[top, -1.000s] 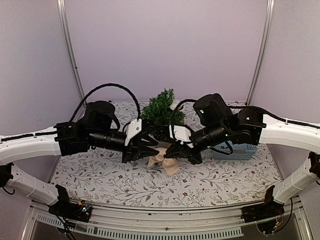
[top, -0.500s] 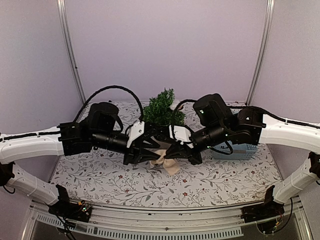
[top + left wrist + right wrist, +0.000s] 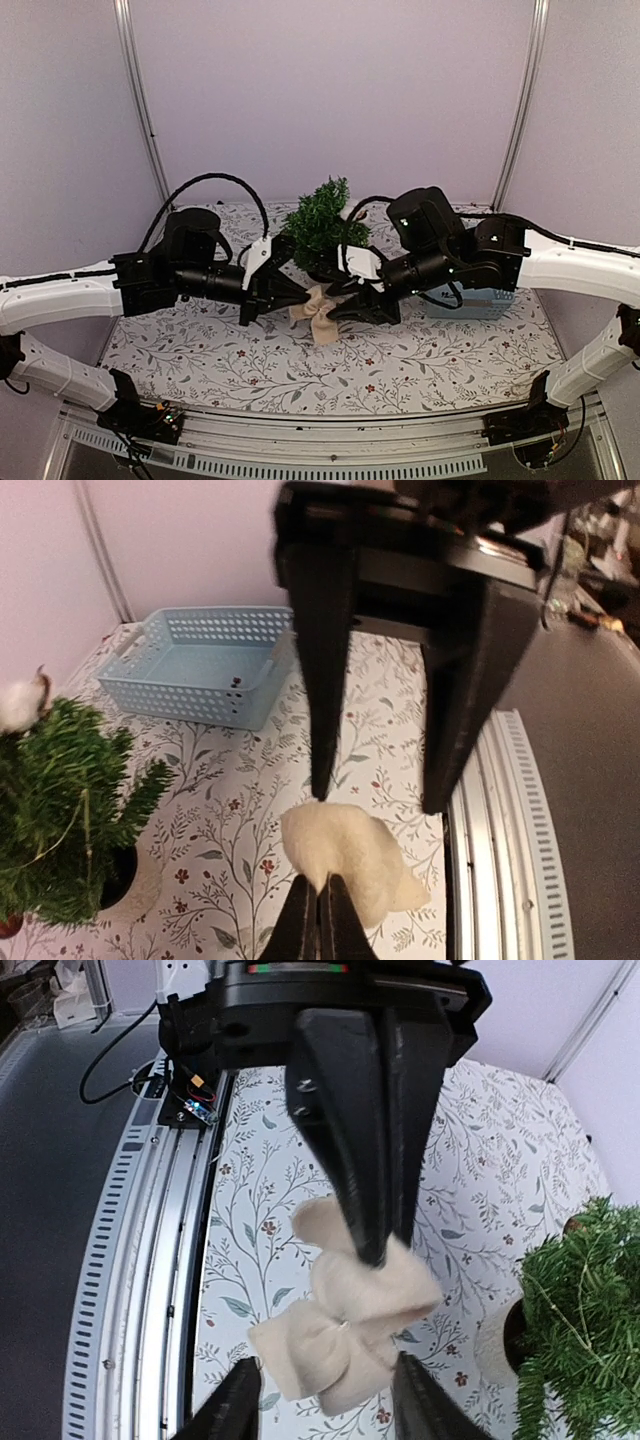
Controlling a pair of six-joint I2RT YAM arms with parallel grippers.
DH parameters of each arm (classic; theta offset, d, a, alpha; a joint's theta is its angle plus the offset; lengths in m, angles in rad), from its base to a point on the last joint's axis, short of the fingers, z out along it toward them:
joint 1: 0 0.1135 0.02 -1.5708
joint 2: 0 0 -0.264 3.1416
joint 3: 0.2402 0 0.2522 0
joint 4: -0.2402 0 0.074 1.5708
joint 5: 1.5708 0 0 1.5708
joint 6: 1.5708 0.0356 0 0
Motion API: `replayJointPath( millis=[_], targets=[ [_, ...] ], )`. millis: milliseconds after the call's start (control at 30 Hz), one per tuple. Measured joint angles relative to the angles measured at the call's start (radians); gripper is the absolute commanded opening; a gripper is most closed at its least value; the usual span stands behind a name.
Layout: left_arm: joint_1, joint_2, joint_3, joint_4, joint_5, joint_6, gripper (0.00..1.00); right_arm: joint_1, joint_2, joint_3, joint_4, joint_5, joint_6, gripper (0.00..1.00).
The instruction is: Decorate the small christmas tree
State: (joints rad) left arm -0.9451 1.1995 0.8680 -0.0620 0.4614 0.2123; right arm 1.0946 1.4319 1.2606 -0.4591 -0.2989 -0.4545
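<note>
The tree (image 3: 322,222) stands on the surface (image 3: 200,360) left of the basket (image 3: 470,300), and in front of the tree the left gripper (image 3: 320,885) is clamped tight on a beige bow (image 3: 350,855) while the right gripper (image 3: 328,1365) is open close by it.

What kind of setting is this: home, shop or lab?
Likely a lab test booth: plain panel walls on metal posts, a slotted metal rail in front, a floral cloth under the small christmas tree.
</note>
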Motion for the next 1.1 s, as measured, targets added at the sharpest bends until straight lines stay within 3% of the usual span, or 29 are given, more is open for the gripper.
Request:
replayJointPath(
  millis=[100, 400, 700, 933, 1100],
  targets=[
    [0.097, -0.045, -0.069, 0.093, 0.023, -0.068, 0.00, -0.033, -0.025, -0.024, 0.029, 0.005, 0.036, 0.69],
    [0.281, -0.051, -0.116, 0.355, 0.056, -0.268, 0.00, -0.290, -0.171, -0.143, 0.222, -0.008, 0.237, 0.75],
    [0.310, 0.065, -0.096, 0.602, 0.072, -0.427, 0.00, -0.346, -0.114, -0.169, 0.391, -0.064, 0.426, 0.80],
    [0.311, 0.190, -0.044, 0.721, 0.092, -0.507, 0.00, -0.354, 0.014, -0.106, 0.455, -0.078, 0.509, 0.87],
    [0.311, 0.237, 0.016, 0.771, 0.107, -0.529, 0.00, -0.360, 0.060, -0.085, 0.502, -0.120, 0.548, 0.85]
  ],
)
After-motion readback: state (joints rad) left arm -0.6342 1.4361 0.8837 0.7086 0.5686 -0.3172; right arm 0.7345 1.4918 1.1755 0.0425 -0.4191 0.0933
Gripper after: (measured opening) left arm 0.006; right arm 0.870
